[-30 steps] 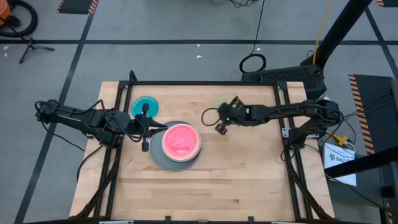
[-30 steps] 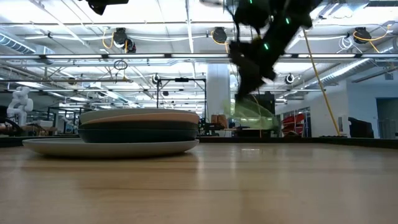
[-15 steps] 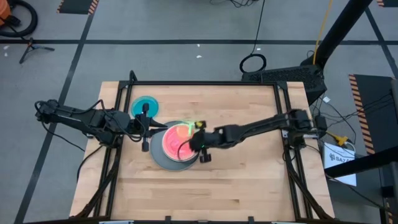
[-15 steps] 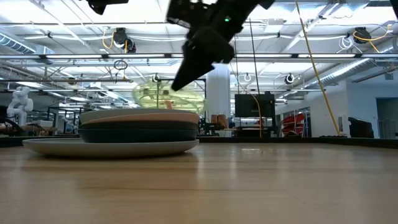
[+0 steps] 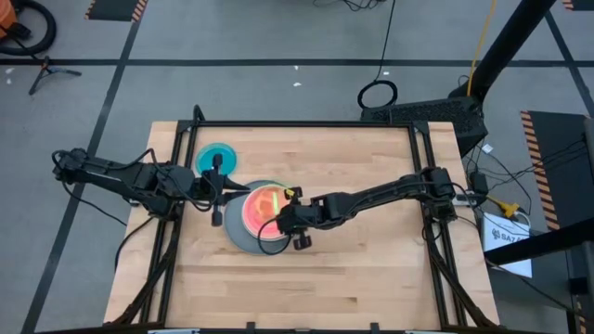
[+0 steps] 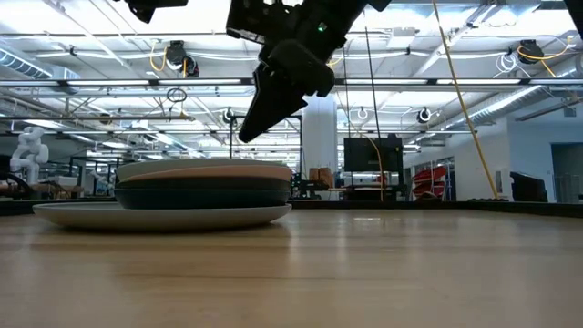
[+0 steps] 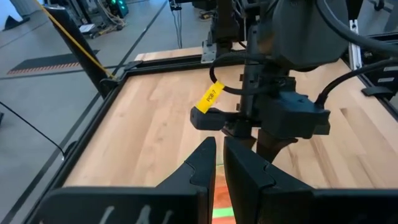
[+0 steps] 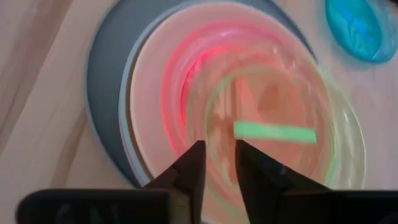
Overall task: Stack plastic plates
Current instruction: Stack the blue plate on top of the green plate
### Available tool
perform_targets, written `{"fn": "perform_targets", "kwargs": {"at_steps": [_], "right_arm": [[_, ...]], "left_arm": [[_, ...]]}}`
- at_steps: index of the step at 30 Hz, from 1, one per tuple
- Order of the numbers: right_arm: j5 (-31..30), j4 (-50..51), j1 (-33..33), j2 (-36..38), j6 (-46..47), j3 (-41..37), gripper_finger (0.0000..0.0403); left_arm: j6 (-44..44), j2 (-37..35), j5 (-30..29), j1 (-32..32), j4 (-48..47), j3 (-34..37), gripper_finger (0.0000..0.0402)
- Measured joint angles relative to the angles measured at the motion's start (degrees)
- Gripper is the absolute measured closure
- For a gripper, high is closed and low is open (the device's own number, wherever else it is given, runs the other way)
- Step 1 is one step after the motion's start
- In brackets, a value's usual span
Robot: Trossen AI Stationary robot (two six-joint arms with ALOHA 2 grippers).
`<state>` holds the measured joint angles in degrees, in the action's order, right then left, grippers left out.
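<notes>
A stack of plates stands left of the table's middle: a large grey plate (image 5: 236, 237) at the bottom, darker ones above it, then a peach plate (image 8: 144, 93) and a red-pink plate (image 8: 177, 81). A clear green plate (image 5: 268, 201) (image 8: 283, 165) lies on top, hidden behind the rims in the low view. My right gripper (image 5: 281, 216) (image 6: 248, 135) (image 8: 219, 158) hovers just above the stack's right part, slanting down, open by a narrow gap. My left gripper (image 5: 223, 192) (image 7: 219, 158) waits shut, raised at the stack's left side. A small teal plate (image 5: 216, 158) lies flat beyond the stack.
Bare wood lies to the right of and in front of the stack (image 6: 205, 191). A dark metal frame (image 5: 419, 139) runs along the table's edges. My right arm (image 5: 380, 193) reaches across the table's middle from the right.
My right gripper has carried the green plate from the table's far middle, left and toward the near edge, to above the stack. The plate hung tilted below the fingers half a second ago. It now lies on the red-pink plate and no longer shows at the fingers.
</notes>
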<state>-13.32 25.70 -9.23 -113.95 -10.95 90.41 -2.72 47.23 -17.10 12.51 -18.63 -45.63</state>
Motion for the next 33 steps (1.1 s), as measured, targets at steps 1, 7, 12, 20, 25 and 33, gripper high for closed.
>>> {"fn": "perform_targets", "kwargs": {"at_steps": [1,7,12,20,25,33], "right_arm": [[0.00,0.70,0.00,0.00,0.61,0.00,0.0310],[-0.03,8.57,0.00,1.02,4.92,0.00,0.0281],[-0.13,18.21,-0.25,3.17,9.09,0.02,0.0278],[-0.35,21.26,-1.02,10.41,10.79,-5.94,0.0278],[-0.48,11.86,-0.92,17.58,9.03,-13.28,0.0277],[-0.57,-3.56,0.76,28.07,5.84,-24.94,0.0277]], "left_arm": [[0.37,0.01,0.00,0.00,0.00,0.00,0.0362],[4.08,0.00,-4.84,0.01,-2.59,0.00,0.0362],[13.60,0.81,-18.07,-0.86,-10.13,-0.02,0.0362],[29.59,8.25,-19.23,-13.29,-25.89,0.00,0.0362],[26.05,16.78,-7.35,-26.20,-25.64,0.00,0.0362],[19.73,31.32,8.73,-41.30,-24.07,0.00,0.0362]]}}
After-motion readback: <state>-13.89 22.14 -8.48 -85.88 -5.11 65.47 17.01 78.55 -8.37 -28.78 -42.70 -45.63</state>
